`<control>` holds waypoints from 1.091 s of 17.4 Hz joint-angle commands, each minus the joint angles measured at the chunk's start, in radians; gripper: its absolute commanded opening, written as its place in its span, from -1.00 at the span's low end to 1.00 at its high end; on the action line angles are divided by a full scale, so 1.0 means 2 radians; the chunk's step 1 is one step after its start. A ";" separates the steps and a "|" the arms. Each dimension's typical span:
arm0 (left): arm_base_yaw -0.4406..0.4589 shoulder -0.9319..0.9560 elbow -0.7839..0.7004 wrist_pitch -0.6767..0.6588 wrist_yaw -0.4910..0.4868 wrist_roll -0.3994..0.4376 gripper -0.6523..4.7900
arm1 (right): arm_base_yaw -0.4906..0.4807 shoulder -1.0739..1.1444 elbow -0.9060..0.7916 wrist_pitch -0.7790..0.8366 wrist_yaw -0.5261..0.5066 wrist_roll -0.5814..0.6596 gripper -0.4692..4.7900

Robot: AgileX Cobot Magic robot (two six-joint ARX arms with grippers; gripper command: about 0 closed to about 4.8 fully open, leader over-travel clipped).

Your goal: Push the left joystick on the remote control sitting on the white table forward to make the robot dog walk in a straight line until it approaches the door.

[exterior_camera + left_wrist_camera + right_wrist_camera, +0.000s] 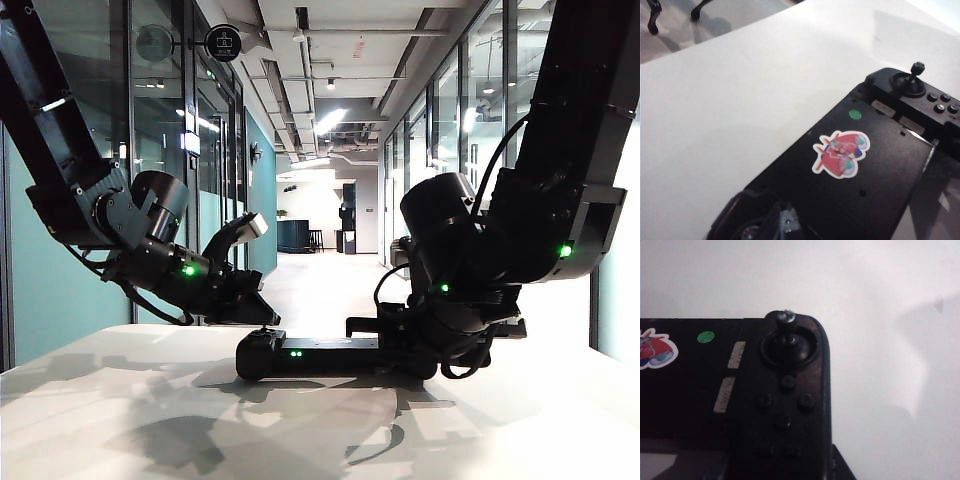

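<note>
Exterior view: left pincer hovers over the wide black plastic remote control's left end, and right pincer sits at its right end. The left is shut; I cannot tell how far the right is open. The thin left joystick, beneath the left pincer, likely needs only a light fingertip nudge.

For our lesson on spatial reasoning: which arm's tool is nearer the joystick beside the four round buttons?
Right. The right tool sits at the end of the remote control carrying that joystick; the left tool hovers over the opposite end.

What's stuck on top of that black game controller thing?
On the remote control sit a red cartoon sticker, a small green dot, two thin joysticks and round buttons. The end nearest the left gripper has its joystick just under the fingertips.
</note>
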 commanded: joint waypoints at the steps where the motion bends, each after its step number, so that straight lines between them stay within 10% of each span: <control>1: 0.001 0.005 0.001 0.007 -0.013 0.000 -0.78 | 0.001 -0.003 0.002 0.014 0.003 0.000 -0.26; 19: 0.002 0.005 0.001 0.015 -0.015 0.000 -0.78 | 0.001 -0.003 0.002 0.006 0.003 0.000 -0.26</control>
